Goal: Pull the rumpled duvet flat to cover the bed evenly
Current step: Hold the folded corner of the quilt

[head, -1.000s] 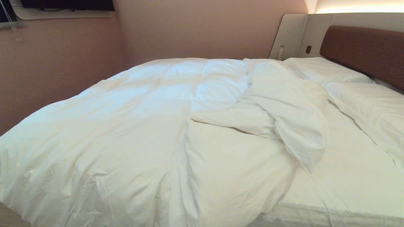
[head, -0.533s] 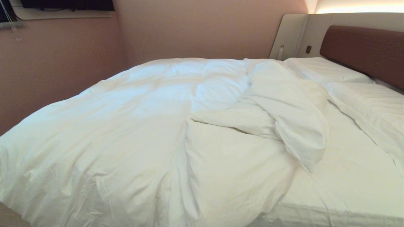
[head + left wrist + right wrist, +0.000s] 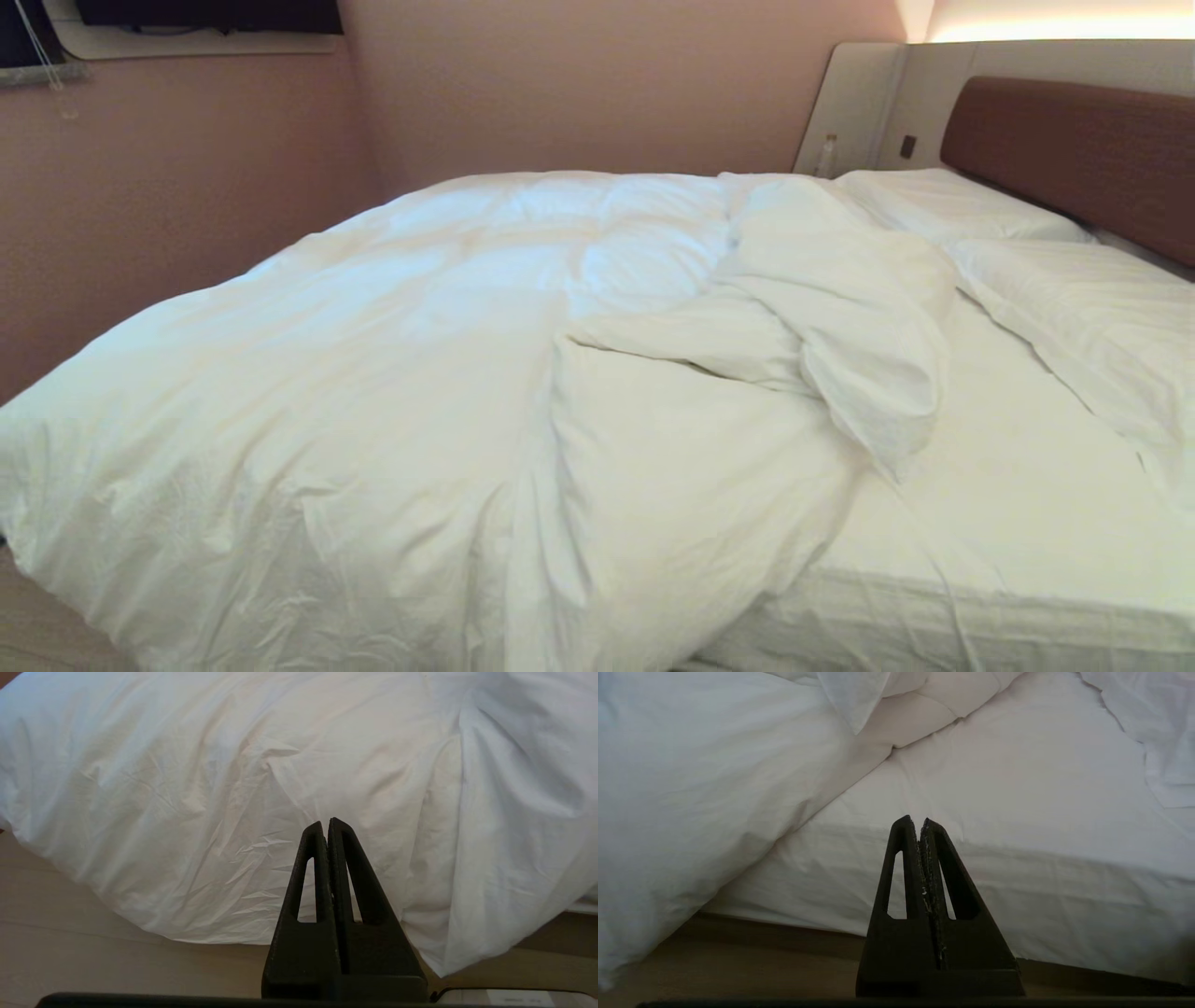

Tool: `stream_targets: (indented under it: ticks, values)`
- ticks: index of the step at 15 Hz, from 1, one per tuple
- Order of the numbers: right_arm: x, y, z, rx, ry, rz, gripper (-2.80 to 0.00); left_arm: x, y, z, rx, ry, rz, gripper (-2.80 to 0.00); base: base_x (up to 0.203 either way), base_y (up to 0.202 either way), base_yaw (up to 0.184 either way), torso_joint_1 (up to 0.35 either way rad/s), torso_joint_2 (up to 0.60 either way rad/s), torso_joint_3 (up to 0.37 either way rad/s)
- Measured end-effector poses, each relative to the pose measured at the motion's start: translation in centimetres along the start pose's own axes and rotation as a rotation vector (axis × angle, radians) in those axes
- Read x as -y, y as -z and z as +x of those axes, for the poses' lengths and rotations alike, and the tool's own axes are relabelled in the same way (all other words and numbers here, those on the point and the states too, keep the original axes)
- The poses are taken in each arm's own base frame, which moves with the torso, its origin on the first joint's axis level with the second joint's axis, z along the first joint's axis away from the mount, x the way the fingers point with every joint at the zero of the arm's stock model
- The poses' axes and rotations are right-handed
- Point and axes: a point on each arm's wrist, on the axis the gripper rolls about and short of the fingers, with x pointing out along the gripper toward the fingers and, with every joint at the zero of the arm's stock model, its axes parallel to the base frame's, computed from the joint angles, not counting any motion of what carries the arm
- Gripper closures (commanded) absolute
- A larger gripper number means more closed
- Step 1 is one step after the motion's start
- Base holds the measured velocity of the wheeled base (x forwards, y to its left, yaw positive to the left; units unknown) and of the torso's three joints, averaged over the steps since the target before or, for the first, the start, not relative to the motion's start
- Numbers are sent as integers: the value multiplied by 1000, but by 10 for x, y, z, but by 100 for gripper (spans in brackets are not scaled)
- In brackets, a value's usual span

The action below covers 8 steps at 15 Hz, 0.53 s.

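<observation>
Both claws, left claw point(image 3: 325, 822) and right claw point(image 3: 916, 820), closed and empty short of the bed point(image 3: 1008, 523); grabbing the sheet point(image 3: 1017, 812) instead of the bunched duvet point(image 3: 392, 373) would drag the wrong layer.

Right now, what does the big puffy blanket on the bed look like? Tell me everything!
The duvet is thick, white and creased, cotton by its look, with faint stitched squares. It lies bunched toward the foot of the bed, one corner folded back on itself, leaving bare sheet by the pillows. Its edge hangs over the near side toward the floor. Nothing grips it.

Bed point(image 3: 980, 523) corners beyond frame edges
</observation>
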Motion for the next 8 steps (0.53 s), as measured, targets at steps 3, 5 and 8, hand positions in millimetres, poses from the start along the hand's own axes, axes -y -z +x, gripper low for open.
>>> stream_targets:
  ticks: [3,5,8]
  values:
    - [0,0,0,0,0,0,0,0,0,0,0,-1,-8,0,0,0,0,0,0,0]
    - [0,0,0,0,0,1,0,0,0,0,-1,-1,-8,0,0,0,0,0,0,0]
    - [0,0,0,0,0,0,0,0,0,0,-1,-5,-2,0,0,0,0,0,0,0]
